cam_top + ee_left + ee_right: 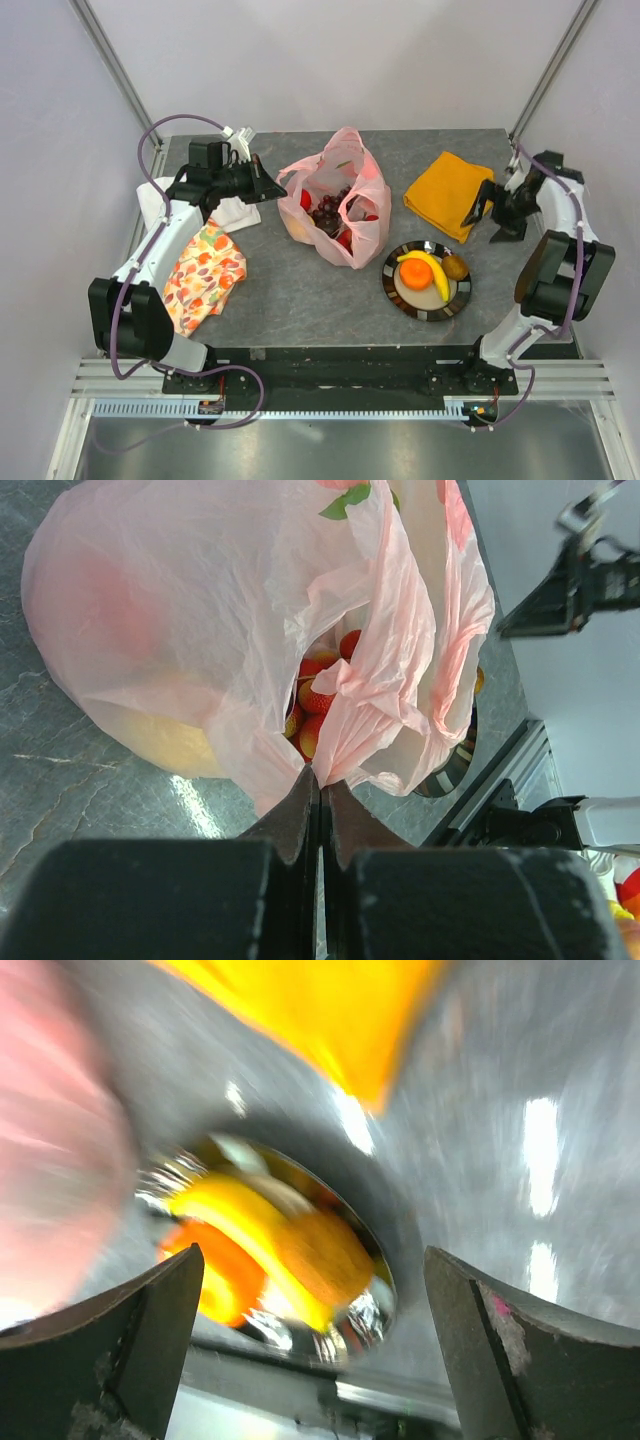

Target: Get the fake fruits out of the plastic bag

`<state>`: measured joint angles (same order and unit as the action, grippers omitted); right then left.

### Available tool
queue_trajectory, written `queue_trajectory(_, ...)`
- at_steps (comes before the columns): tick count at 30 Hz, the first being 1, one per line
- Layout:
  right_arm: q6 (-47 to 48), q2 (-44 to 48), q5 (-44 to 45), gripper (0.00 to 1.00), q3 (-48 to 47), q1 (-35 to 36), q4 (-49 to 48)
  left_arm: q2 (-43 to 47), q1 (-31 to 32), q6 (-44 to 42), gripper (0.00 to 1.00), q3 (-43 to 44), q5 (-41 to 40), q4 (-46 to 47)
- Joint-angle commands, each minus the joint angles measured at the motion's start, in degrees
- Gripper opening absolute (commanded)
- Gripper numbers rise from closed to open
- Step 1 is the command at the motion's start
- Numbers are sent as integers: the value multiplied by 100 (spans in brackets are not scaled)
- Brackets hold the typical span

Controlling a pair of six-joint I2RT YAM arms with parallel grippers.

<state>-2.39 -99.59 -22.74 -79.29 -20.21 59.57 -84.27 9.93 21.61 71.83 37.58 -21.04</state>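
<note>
Pinching an edge of the plastic bag [230, 610], the left hand [320, 776] is closed (right hand [483, 218] gapes empty, well apart).

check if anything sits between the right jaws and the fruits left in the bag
Nothing solid. The orange cloth lies flat under that path, and the plastic bag's own right wall rises beside the grapes; its mouth gapes open from above.

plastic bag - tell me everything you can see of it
The plastic bag is thin, translucent pink and crinkled, with loop handles. It sits slumped on the grey table, toward the far middle, with its mouth open upward. Dark grapes and red fruits show in the opening, and a yellow fruit shows through its wall. The left gripper is shut on its edge.
</note>
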Motion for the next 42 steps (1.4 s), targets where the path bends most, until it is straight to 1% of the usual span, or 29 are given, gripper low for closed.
queue_trajectory(1, -24, 326, -1161, 97, -1358, 147, -436, 42, -9, -148, 2, 112, 109, 30)
queue_trajectory(2, -59, 309, -1284, 92, -1570, 505, -672, 68, -9, -130, 2, 86, 126, 21)
queue_trajectory(3, -42, 283, -1381, 90, -1781, 735, -762, 86, -9, -113, 2, 16, 135, 29)
queue_trajectory(4, -33, 213, -1382, 89, -2149, 972, -850, 138, -9, -95, 2, -29, 127, 12)
queue_trajectory(5, -24, 160, -1382, 87, -2292, 1453, -1033, 156, -9, -86, 2, -90, 144, 29)
queue_trajectory(7, 19, -15, -1373, 86, -2616, 1887, -1193, 191, -9, -42, 1, -152, 170, 30)
queue_trajectory(8, 20, -95, -1382, 84, -2705, 2298, -1359, 200, -9, -34, 2, -187, 188, 12)
queue_trajectory(12, 160, -709, -1548, 79, -3320, 3144, -1545, 262, -9, 124, 2, -319, 162, -67)
queue_trajectory(13, 186, -998, -1575, 77, -3635, 3302, -1562, 288, -9, 159, 2, -354, 127, -102)
queue_trajectory(14, 187, -1140, -1619, 74, -3794, 3608, -1615, 332, -18, 168, 1, -415, 57, -155)
queue_trajectory(16, 187, -1543, -1523, 69, -4198, 3900, -1624, 411, -27, 107, 2, -451, -14, -348)
queue_trajectory(17, 395, -1650, -1375, 68, -4270, 4163, -1624, 446, -27, 64, 2, -442, -75, -409)
queue_trajectory(19, 459, -1939, -1260, 65, -4358, 4375, -1598, 569, -35, 45, 2, -451, -41, -542)
queue_trajectory(22, 582, -2186, -1075, 62, -4236, 4691, -1379, 754, -53, 107, 2, -477, -14, -621)
queue_trajectory(23, 643, -2196, -848, 62, -4166, 4719, -1282, 789, -62, 98, 2, -460, -40, -673)
queue_trajectory(25, 775, -2031, -636, 59, -3666, 4728, -1098, 868, -123, 54, 2, -442, -67, -805)
queue_trajectory(26, 828, -1933, -504, 59, -3438, 4719, -1036, 894, -141, 19, 2, -416, -180, -849)
queue_trajectory(27, 976, -1819, -242, 60, -3001, 4719, -983, 912, -167, 2, 2, -424, -207, -867)
queue_trajectory(28, 1030, -1566, -100, 60, -2796, 4710, -878, 938, -176, -7, 2, -433, -225, -858)
queue_trajectory(29, 1056, -1433, 32, 62, -2594, 4719, -851, 956, -185, -16, 2, -459, -225, -841)
queue_trajectory(30, 1074, -1292, 329, 65, -2244, 4719, -833, 956, -194, -7, 2, -486, -199, -806)
queue_trajectory(31, 1074, -1047, 428, 73, -2084, 4719, -824, 982, -194, -7, 2, -521, -173, -753)
queue_trajectory(33, 1118, -861, 551, 78, -1811, 4728, -798, 983, -194, 10, 2, -591, -137, -656)
queue_trajectory(34, 1197, -738, 552, 82, -1792, 4771, -807, 974, -194, 2, 2, -609, -137, -639)
queue_trajectory(35, 1215, -694, 491, 83, -1792, 4806, -842, 974, -194, 19, 2, -644, -155, -621)
queue_trajectory(37, 1224, -711, 202, 84, -1941, 4920, -964, 974, -194, 54, 2, -679, -163, -638)
queue_trajectory(40, 1136, -955, 103, 83, -2240, 5183, -1131, 991, -202, 230, 2, -732, -330, -919)
queue_trajectory(42, 1057, -1236, 51, 82, -2493, 5333, -1219, 1087, -377, 764, 2, -933, -515, -1147)
